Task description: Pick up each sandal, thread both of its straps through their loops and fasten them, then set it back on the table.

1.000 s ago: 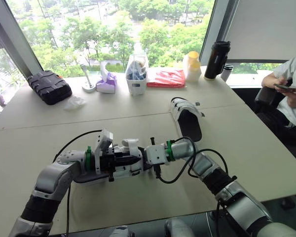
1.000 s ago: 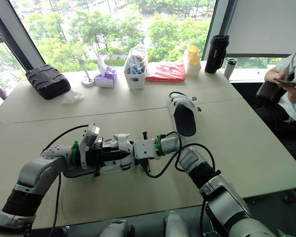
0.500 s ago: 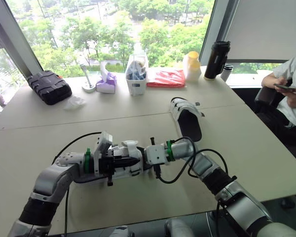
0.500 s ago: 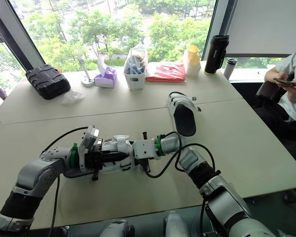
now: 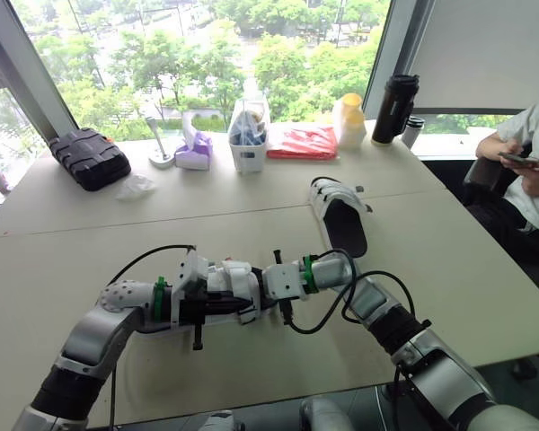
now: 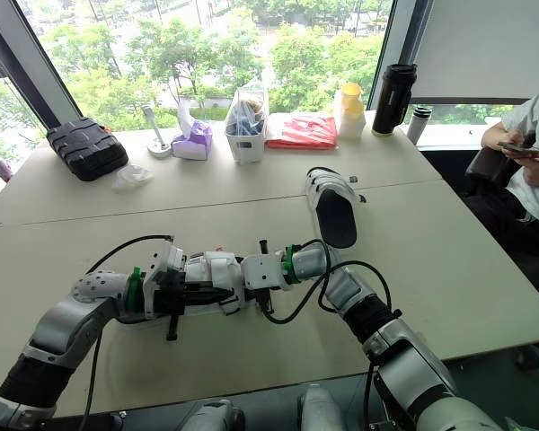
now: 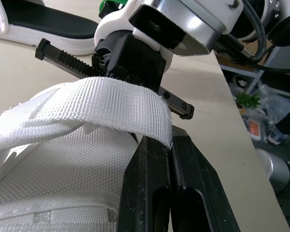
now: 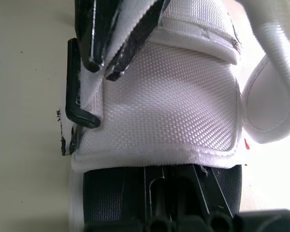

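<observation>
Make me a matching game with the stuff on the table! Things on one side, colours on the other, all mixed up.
Things:
1. bumpy case
2. tissue box
3. flat packet
4. sandal lying alone

Colours:
A. red
B. white with a black inside
C. purple
D. black all over

Pairs: 1-D, 2-C, 3-A, 4-B.
</observation>
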You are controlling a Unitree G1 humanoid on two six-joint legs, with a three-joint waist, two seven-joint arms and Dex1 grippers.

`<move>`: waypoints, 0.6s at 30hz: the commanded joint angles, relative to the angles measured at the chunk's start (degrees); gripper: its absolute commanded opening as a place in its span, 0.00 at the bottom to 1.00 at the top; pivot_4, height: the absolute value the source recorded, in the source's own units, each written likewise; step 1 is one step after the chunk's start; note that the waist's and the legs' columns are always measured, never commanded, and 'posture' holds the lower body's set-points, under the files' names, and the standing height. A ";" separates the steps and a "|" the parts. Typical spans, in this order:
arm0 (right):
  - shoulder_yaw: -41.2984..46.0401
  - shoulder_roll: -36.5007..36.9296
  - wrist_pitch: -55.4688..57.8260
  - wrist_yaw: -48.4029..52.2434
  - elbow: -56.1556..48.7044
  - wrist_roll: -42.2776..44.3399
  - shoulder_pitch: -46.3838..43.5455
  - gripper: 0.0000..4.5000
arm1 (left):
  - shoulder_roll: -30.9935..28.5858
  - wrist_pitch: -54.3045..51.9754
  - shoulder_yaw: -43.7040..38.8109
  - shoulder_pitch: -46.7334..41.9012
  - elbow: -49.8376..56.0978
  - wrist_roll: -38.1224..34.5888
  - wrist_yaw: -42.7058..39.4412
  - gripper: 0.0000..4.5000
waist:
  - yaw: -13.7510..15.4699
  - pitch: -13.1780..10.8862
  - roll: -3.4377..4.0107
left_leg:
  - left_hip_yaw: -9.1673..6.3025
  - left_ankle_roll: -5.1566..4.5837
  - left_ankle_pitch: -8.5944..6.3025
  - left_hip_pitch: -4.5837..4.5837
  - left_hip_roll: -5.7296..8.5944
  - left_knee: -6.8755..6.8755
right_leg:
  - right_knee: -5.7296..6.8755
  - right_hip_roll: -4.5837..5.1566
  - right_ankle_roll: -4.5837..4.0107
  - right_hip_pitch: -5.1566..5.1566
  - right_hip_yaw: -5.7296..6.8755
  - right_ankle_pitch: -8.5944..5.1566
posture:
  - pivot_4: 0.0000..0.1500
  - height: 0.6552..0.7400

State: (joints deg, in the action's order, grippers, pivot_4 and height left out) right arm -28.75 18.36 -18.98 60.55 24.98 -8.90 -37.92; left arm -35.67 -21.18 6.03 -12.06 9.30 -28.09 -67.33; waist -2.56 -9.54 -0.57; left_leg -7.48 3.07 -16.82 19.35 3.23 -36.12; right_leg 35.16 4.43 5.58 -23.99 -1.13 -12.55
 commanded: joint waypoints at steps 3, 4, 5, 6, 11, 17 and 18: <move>-3.72 -0.13 1.69 1.27 3.51 -3.57 2.23 0.00 | -0.88 -3.11 -1.32 0.79 2.40 -1.53 1.24 0.29 | -0.01 0.00 0.00 | 0.00 0.00 0.00 0.00 0.00 0.00 | 0.00 0.00 0.00 0.00 0.00 0.01 | 1.00 1.00; -3.72 -0.17 1.70 1.28 3.53 -3.56 2.20 0.00 | -0.85 -3.69 -2.56 1.20 3.45 -2.77 1.83 0.40 | -0.02 0.00 0.00 | 0.00 0.00 0.00 0.00 0.00 0.00 | 0.00 0.00 0.00 0.00 0.00 0.01 | 1.00 1.00; -3.74 -0.18 1.65 1.27 3.55 -3.58 2.18 0.00 | -0.95 -4.00 -3.85 1.63 4.50 -3.84 2.37 0.51 | -0.03 0.00 0.00 | 0.00 0.00 0.00 0.00 0.00 0.00 | 0.00 0.00 0.00 0.00 0.00 0.00 | 1.00 1.00; -3.75 -0.19 1.61 1.27 3.56 -3.60 2.16 0.00 | -1.03 -4.26 -4.77 1.96 5.29 -4.60 2.79 0.64 | -0.01 0.00 0.00 | -0.01 0.00 0.00 0.00 -0.02 0.00 | 0.00 0.00 0.00 0.00 0.00 0.01 | 1.00 1.00; -3.72 -0.22 1.52 1.27 3.65 -3.68 2.20 0.00 | -3.38 -7.00 -10.77 6.44 11.58 -9.71 3.76 0.97 | -0.24 -0.02 -0.03 | 0.00 0.00 0.00 0.01 -0.04 0.01 | 0.01 -0.03 0.05 -0.04 0.00 -0.03 | 1.00 1.00; -3.63 -0.21 1.17 1.21 3.91 -3.86 2.29 0.00 | -4.39 -6.56 -14.17 15.37 18.46 -11.62 5.33 0.97 | -0.09 -0.02 -0.03 | 0.01 0.00 0.00 0.01 -0.07 0.05 | 0.01 -0.02 -0.07 -0.06 -0.02 -0.04 | 1.00 1.00; -3.61 -0.20 1.12 1.21 3.94 -3.87 2.29 0.00 | -4.43 -5.43 -14.05 18.24 19.48 -10.76 5.02 0.97 | -0.07 -0.02 -0.03 | 0.01 0.00 0.00 0.01 -0.08 0.06 | 0.01 -0.03 -0.06 -0.06 -0.02 -0.06 | 1.00 1.00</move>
State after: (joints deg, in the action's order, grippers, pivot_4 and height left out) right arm -28.75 18.01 -19.23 60.57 25.26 -9.38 -38.11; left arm -39.85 -28.11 -6.49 4.29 25.87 -38.24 -62.27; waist -2.63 -9.56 -0.60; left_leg -7.46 3.07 -16.83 19.36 3.16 -36.07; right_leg 35.17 4.40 5.55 -24.05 -1.15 -12.63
